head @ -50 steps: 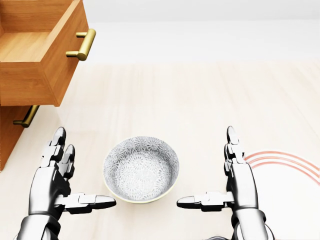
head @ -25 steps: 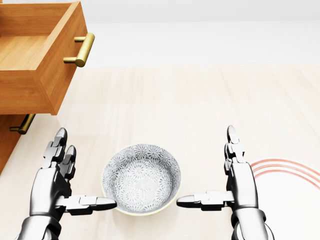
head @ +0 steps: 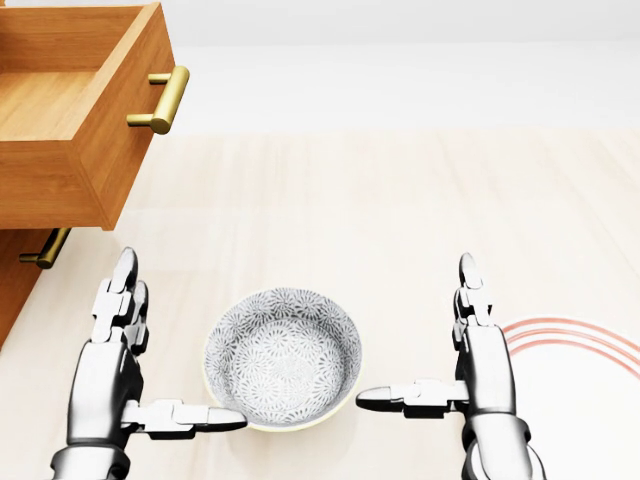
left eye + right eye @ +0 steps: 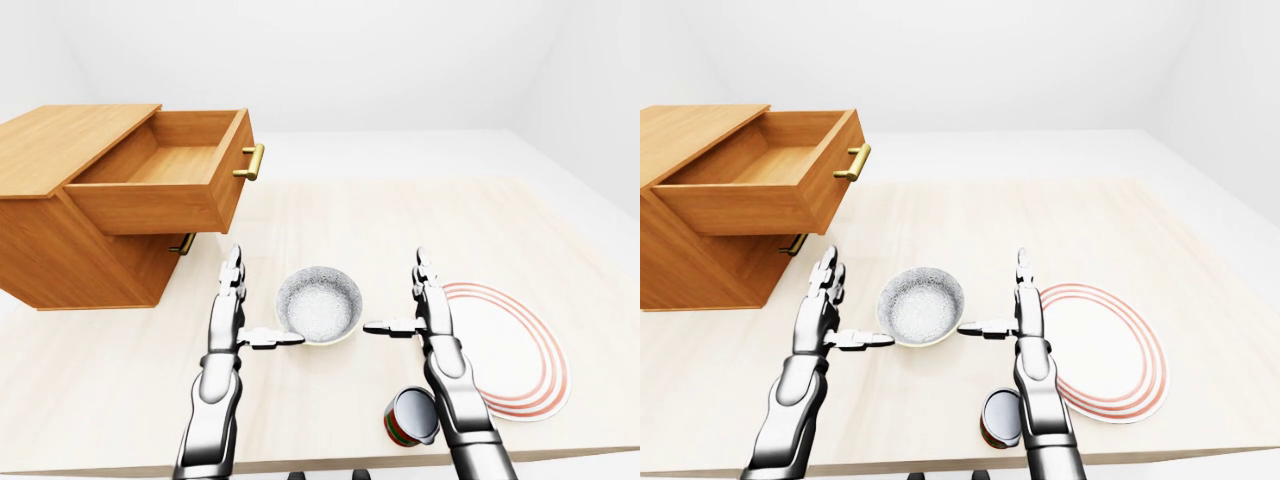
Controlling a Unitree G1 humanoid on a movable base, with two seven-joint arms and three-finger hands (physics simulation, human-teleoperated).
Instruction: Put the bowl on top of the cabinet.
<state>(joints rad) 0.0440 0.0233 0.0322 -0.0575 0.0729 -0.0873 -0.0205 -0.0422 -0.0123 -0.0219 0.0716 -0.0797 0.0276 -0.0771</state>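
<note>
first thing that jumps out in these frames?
The two metal hands, left hand and right hand, open on either side of the patterned bowl low in the head view, thumbs pointing in at its rim. Next, the wooden cabinet at the left of the left-eye view, its top drawer pulled out. A red-ringed plate and an upright can sit at lower right.

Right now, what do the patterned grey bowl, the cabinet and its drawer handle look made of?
Patterned grey bowl: glazed ceramic, by the fine floral print and cream rim. Cabinet: light wood, visible grain, satin finish. Drawer handle: brass-coloured metal bar, soft sheen. All simulator renders, so look only.
</note>
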